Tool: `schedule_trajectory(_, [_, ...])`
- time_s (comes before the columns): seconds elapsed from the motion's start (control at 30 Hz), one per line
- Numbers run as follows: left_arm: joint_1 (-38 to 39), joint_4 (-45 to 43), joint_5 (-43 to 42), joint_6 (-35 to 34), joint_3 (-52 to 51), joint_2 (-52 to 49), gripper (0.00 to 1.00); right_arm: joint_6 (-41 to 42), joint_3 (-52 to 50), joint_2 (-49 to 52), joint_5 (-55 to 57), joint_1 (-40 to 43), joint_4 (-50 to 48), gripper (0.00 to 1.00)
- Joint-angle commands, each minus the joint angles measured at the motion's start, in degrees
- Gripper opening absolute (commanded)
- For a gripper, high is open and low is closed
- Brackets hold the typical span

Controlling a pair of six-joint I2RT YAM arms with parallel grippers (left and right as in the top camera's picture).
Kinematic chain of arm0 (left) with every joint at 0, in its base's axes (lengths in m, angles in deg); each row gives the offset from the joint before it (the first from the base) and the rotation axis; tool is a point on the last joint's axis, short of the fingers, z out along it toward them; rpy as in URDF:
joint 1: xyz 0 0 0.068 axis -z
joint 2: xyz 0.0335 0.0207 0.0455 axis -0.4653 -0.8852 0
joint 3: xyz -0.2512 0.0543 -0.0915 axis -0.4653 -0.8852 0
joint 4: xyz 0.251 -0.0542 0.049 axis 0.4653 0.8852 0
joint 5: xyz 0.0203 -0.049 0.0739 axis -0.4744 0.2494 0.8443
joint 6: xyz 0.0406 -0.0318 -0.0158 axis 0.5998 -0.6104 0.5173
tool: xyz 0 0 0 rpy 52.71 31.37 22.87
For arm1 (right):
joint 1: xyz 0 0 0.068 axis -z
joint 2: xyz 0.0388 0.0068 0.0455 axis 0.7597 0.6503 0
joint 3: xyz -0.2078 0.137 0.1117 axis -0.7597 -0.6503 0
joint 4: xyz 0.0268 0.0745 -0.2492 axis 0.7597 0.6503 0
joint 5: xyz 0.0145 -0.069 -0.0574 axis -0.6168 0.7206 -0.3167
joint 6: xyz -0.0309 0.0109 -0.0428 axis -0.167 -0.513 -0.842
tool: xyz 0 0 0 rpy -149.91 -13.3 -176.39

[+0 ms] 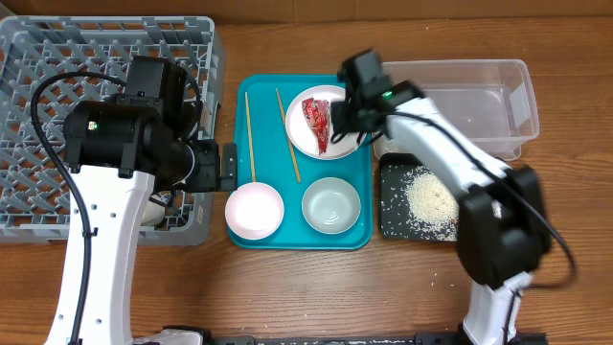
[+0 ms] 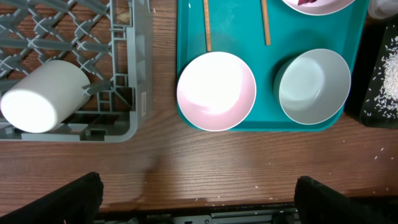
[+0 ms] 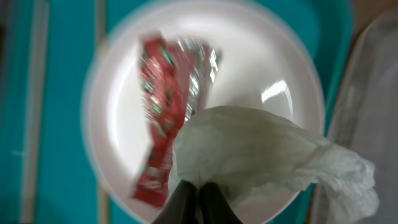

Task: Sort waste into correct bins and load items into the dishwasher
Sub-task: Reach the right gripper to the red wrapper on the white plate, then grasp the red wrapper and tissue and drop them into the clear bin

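My right gripper is shut on a crumpled white napkin just above the round white-pink plate. The red wrapper lies on that plate beside the napkin. From overhead, the right gripper hovers over the plate on the teal tray. Two chopsticks, a pink bowl and a grey-green bowl also rest on the tray. My left gripper stands open and empty between the grey dish rack and the tray.
A clear tub stands right of the tray. In front of it, a black tray holds white rice. A white cup lies on its side in the rack. Stray rice grains dot the wood near the table's front edge.
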Motion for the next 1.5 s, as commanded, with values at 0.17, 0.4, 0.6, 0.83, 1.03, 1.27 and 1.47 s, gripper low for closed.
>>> schedule_trajectory(0.17, [0.04,-0.13,0.35,-1.03,0.72,-0.04,1.0,-3.3,2.69,-8.79,1.01,8.63,5.38,0.04])
schedule_trajectory(0.4, [0.04,-0.11,0.35,-1.03,0.72,-0.09,1.0,-3.52,-1.42,-7.41,0.98,14.16,5.07,0.31])
schedule_trajectory(0.6, [0.04,-0.11,0.35,-1.03,0.74,-0.15,1.0,-6.49,-0.17,-7.63,-5.81,13.31,4.61,0.7])
schedule_trajectory(0.83, [0.04,-0.13,0.35,-1.03,0.72,-0.15,1.0,-6.49,0.33,-6.88,-8.09,3.56,5.25,0.63])
schedule_trajectory(1.03, [0.04,-0.13,0.35,-1.03,0.72,-0.15,1.0,-6.43,0.28,-0.24,5.16,-4.94,2.75,0.63])
schedule_trajectory(1.27, [0.04,-0.13,0.35,-1.03,0.72,-0.15,1.0,-4.26,0.28,8.55,5.68,-5.14,-1.79,0.58])
schedule_trajectory(1.47, [0.04,-0.13,0.35,-1.03,0.72,-0.15,1.0,-3.96,0.61,8.63,4.11,-4.39,-0.83,0.07])
